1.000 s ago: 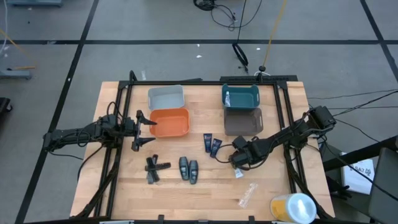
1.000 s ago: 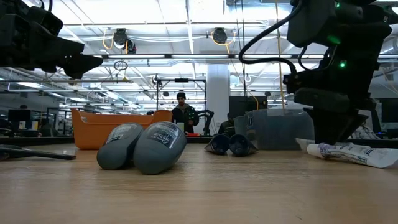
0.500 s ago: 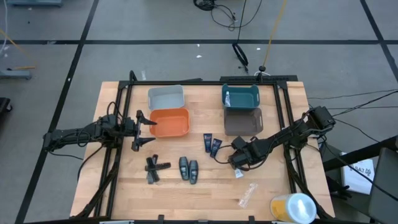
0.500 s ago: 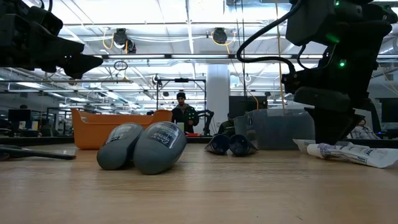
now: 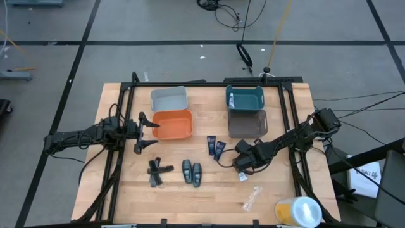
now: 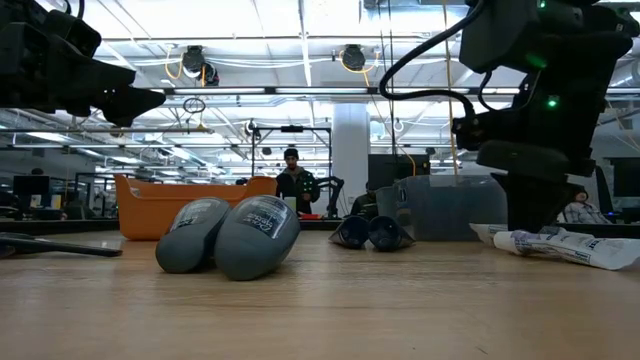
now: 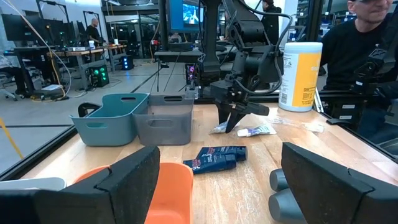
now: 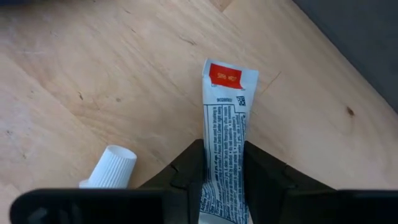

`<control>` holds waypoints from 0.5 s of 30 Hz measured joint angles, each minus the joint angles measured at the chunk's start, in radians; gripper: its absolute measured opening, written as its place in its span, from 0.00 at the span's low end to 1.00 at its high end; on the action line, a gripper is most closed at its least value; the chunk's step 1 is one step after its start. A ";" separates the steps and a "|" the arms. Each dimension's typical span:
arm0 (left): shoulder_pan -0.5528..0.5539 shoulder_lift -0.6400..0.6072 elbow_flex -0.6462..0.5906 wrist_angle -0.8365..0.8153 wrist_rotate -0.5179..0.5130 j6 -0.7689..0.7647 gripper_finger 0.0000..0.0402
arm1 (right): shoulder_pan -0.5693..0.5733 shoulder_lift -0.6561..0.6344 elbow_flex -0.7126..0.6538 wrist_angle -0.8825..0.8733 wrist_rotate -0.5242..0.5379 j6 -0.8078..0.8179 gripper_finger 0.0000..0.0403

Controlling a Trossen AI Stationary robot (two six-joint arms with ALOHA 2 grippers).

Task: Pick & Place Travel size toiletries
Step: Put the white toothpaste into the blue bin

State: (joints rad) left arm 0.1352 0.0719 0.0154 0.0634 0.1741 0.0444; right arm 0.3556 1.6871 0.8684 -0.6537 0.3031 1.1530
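Right gripper, right of centre in the high view, pinches a white tube lying on the table; left gripper hangs spread beside the orange bin.

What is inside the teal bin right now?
In the teal bin, the high view shows one small pale item near its left wall. The rest of the floor looks bare; what the item is cannot be told.
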 joint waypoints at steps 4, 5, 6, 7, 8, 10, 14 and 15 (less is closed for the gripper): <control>0.000 0.000 0.000 0.000 0.000 0.000 0.82 | 0.002 -0.018 0.000 0.000 0.033 -0.028 0.21; 0.000 0.000 0.000 0.000 0.000 0.000 0.82 | 0.002 -0.028 0.000 0.001 0.043 -0.035 0.21; 0.000 0.000 0.000 0.000 0.000 0.000 0.82 | 0.005 -0.039 0.000 0.004 0.052 -0.038 0.21; 0.000 0.000 0.000 0.000 0.000 0.000 0.82 | 0.009 -0.047 -0.002 0.004 0.060 -0.040 0.21; 0.000 0.000 0.000 0.000 0.000 0.000 0.82 | 0.011 -0.055 -0.003 0.002 0.069 -0.040 0.21; 0.000 0.000 0.000 0.000 0.000 0.000 0.82 | 0.015 -0.074 -0.005 -0.011 0.090 -0.041 0.21; 0.000 0.000 0.000 0.000 0.000 0.000 0.82 | 0.035 -0.111 -0.005 -0.006 0.116 -0.051 0.21; 0.000 0.000 0.000 0.000 0.000 0.000 0.82 | 0.039 -0.117 -0.005 -0.002 0.115 -0.055 0.21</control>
State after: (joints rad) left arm 0.1351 0.0717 0.0154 0.0634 0.1741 0.0444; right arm 0.3949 1.5705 0.8631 -0.6561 0.4180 1.0975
